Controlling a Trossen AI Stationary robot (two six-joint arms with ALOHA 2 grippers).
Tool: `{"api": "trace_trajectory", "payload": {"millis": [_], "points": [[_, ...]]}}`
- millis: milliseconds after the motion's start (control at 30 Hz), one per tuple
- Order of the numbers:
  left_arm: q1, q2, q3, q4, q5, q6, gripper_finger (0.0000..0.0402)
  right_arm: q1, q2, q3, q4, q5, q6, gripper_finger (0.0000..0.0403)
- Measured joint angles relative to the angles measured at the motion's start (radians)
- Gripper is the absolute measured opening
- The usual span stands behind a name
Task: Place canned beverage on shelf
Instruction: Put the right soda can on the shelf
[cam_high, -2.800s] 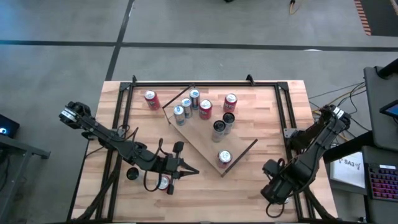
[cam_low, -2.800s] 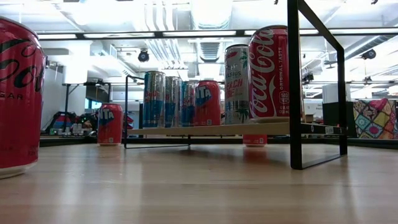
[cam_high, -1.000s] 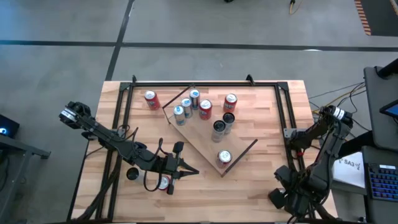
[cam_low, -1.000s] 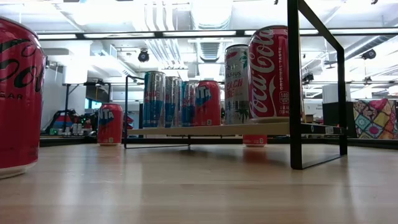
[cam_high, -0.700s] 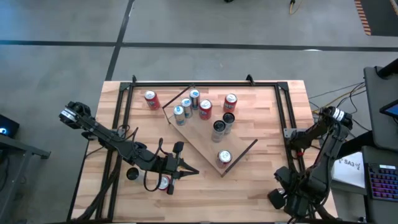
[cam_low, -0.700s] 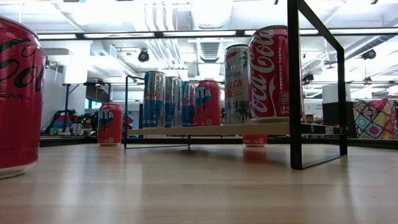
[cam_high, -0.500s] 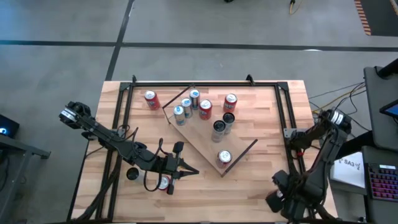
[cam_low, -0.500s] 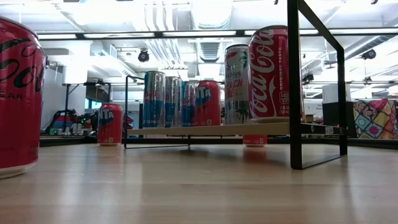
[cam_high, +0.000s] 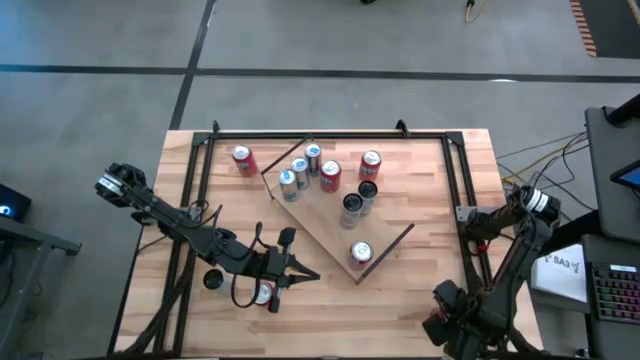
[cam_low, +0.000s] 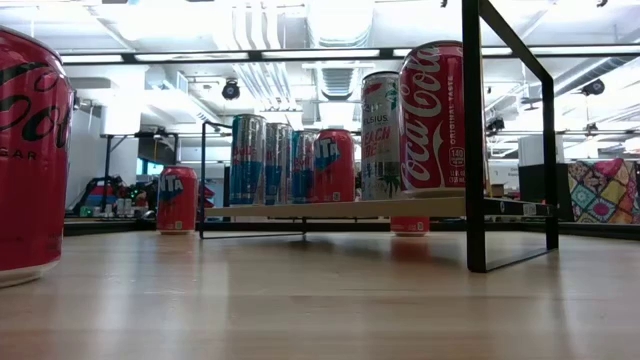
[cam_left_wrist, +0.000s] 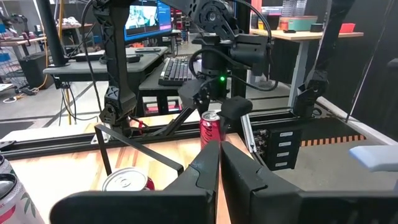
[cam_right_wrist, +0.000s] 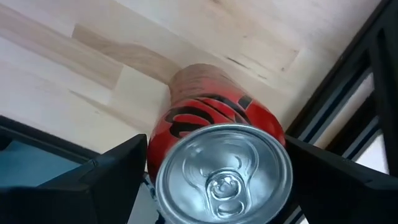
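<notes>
Well apart from the flat light-wood shelf, at the desk's corner, the right tool hangs spread astride a red aluminium can, ready to close and lift it shelfward.

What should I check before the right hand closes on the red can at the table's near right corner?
1. Red can between the right hand's fingers: ok, one finger on each side.
2. Hand open: ok, gaps show on both sides of the can.
3. Can upright: ok, its top faces the right wrist camera.
4. Free spot on the shelf: ok, bare board between the can cluster and the lone can.
5. Left hand out of the way: ok, shut, resting near the table's front left.
6. How far down the can the fingers reach: cannot tell.
</notes>
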Motion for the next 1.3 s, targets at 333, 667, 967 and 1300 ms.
{"api": "trace_trajectory", "payload": {"millis": [333, 667, 967, 1300], "points": [[0.000, 0.000, 0.000, 0.006, 0.000, 0.010, 0.0000, -0.007, 0.039, 0.001, -0.009, 0.009, -0.003, 0.0310], [-0.003, -0.012, 0.000, 0.001, 0.000, 0.093, 0.0000, -0.007, -0.003, 0.053, -0.131, 0.094, -0.012, 0.0294], [-0.003, -0.082, 0.000, -0.001, -0.001, 0.181, 0.0000, -0.006, -0.014, 0.194, -0.240, 0.398, -0.061, 0.0297], [-0.003, -0.166, 0.000, -0.042, 0.000, 0.221, 0.0000, -0.006, -0.013, 0.327, -0.235, 0.647, -0.262, 0.0297]]}}
